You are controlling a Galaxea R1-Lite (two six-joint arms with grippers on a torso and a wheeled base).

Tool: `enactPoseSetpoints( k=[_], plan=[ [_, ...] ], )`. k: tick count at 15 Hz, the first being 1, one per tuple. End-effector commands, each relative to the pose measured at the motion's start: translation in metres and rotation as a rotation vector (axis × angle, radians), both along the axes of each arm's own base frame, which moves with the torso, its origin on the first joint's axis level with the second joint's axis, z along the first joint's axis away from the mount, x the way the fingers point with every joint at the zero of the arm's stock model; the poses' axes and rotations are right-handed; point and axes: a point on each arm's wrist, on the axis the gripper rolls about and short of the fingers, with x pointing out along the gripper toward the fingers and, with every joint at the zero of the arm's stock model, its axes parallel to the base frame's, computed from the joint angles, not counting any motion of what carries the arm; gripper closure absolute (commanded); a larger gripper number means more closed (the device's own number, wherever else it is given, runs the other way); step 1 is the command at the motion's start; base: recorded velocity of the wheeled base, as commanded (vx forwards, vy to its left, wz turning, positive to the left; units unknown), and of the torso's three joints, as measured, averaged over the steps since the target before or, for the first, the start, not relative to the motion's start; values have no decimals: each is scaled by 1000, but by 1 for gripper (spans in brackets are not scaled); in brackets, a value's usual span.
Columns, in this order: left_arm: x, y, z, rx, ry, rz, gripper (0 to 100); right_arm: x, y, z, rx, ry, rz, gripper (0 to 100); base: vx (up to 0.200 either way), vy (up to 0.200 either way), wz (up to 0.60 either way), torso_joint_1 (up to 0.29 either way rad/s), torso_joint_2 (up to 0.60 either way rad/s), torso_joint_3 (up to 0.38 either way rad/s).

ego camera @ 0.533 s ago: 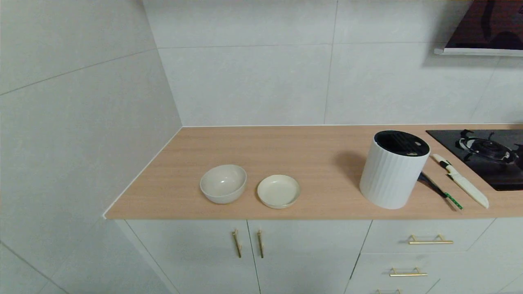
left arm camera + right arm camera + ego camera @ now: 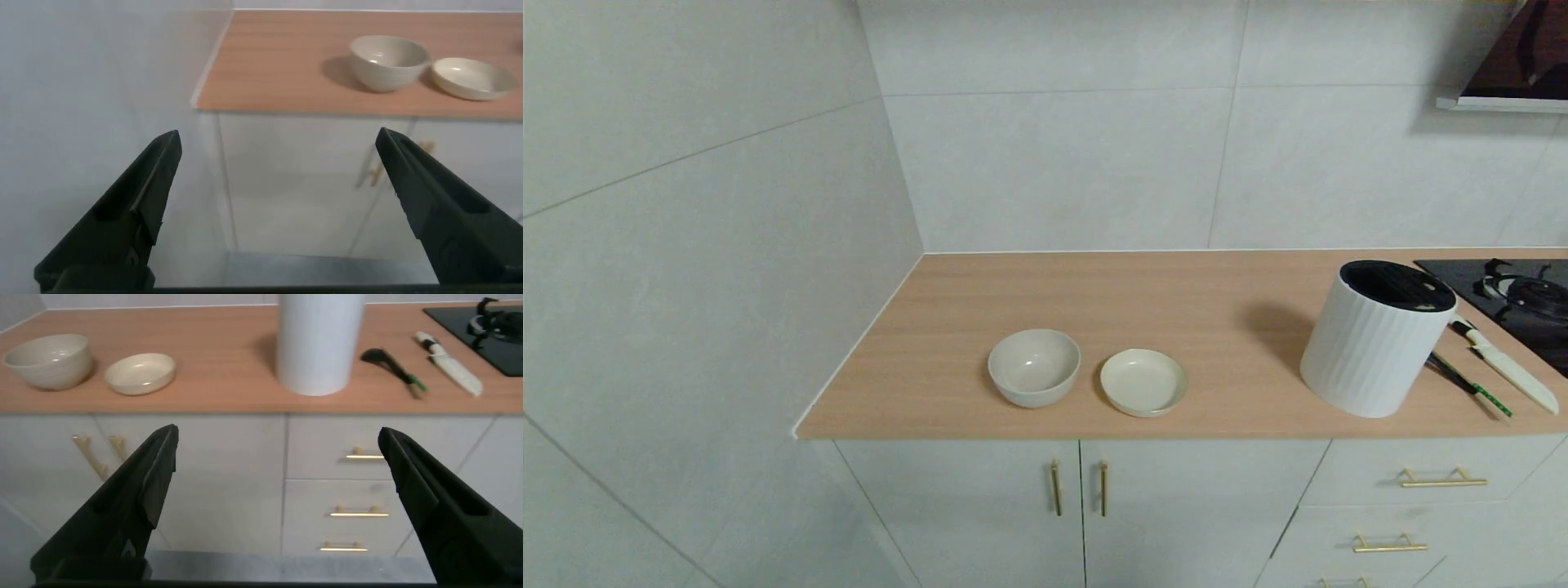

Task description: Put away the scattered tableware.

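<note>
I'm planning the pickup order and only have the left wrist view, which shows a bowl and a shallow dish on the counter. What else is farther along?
Observer: To the robot's right of the dish, a white ribbed holder stands upright on the counter.
Operator: Anything loose near it?
Observer: A white knife lies flat between the holder and the hob.
Operator: Only the knife?
Observer: No. A black utensil with a green handle end lies beside the knife, its dark head close to the holder's base.
</note>
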Motion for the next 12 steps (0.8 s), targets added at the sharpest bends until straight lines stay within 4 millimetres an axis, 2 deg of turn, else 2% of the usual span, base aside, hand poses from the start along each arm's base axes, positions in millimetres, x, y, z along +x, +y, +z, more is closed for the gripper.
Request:
enactPoseSetpoints(
  k=[1, 12],
  plan=[
    [0, 0, 0, -1, -1, 0, 0, 0, 0, 0, 0, 0, 0, 0, 0, 200, 0, 2, -7, 7],
    [0, 0, 0, 1, -1, 0, 0, 0, 0, 0, 0, 0, 0, 0, 0, 0, 0, 0, 0, 0]
  ],
)
